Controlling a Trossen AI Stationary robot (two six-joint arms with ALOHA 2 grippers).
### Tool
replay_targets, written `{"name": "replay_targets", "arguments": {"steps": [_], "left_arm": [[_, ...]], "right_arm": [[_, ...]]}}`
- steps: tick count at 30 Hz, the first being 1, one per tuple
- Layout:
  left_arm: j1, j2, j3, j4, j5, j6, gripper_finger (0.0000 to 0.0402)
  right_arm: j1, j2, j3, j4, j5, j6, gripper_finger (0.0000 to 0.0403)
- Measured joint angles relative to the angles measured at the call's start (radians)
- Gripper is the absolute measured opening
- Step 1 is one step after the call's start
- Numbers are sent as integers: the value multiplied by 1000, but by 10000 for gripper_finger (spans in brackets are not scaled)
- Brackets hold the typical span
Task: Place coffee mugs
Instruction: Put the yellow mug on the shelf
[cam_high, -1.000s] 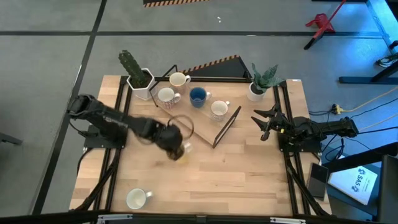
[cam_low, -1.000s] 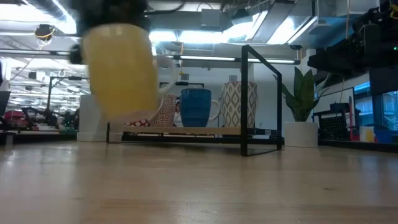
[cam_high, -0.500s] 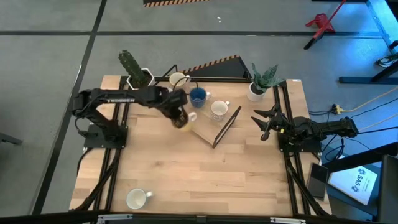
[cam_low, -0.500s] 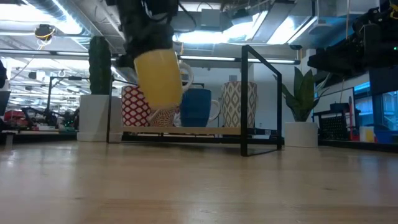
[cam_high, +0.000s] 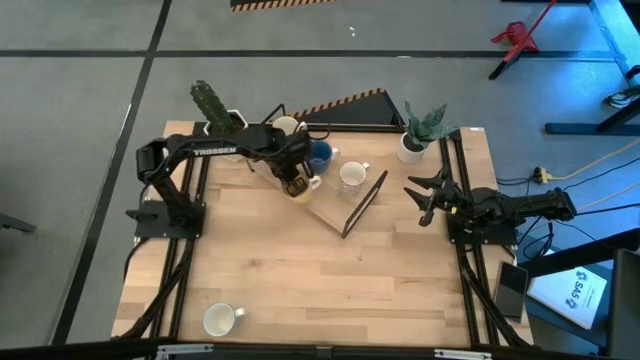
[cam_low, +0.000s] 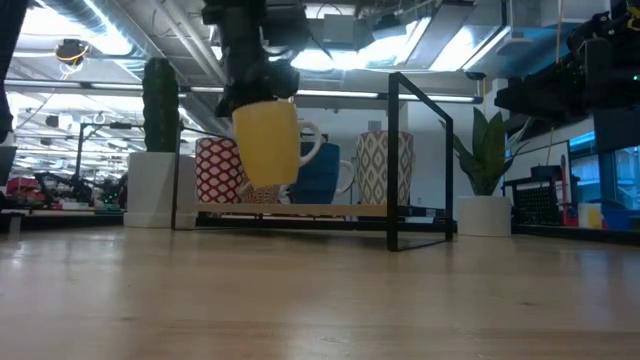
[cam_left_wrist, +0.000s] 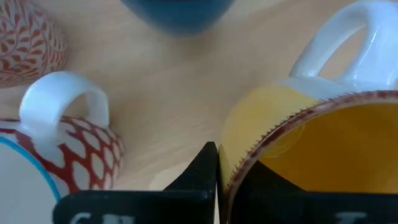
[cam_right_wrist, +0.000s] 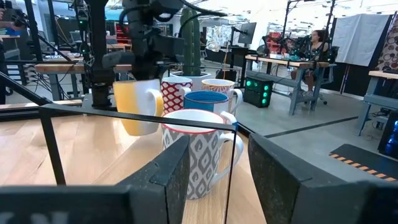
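My left gripper reaches over the far middle of the table, shut on a yellow mug with a white handle. The mug hangs just above the wooden board, beside the row of mugs standing there on their bases: a red-patterned one, a blue one, a grey-patterned one and a cream one. Another white mug stands near the table's near left corner. My right gripper waits open at the table's right side. My left gripper holds the yellow mug by its rim, on the side away from the handle. One finger is outside the wall and the other inside. The fingers come from above, pointing down. The mug is lifted clear and nearly upright, its handle toward the table's right.
A black metal frame rises around the board, with a slanted bar on its right. A cactus and a leafy plant in white pots stand at the far corners. Bare wood spreads over the near half.
My left gripper has carried the yellow mug from the middle of the table toward the far edge, up to the row of mugs, most of the way in the first half second. The mug has stayed in the hold. The right arm has kept still.
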Motion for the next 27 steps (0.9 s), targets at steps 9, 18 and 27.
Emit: {"name": "replay_targets", "arguments": {"steps": [9, 18, 27], "left_arm": [[18, 61, 3, 16, 8, 72, 12], [26, 65, 3, 18, -17, 74, 12], [39, 65, 3, 28, -30, 80, 12]], "right_arm": [[0, 0, 0, 0, 0, 0, 150], [0, 0, 0, 0, 0, 0, 150], [0, 0, 0, 0, 0, 0, 150]]}}
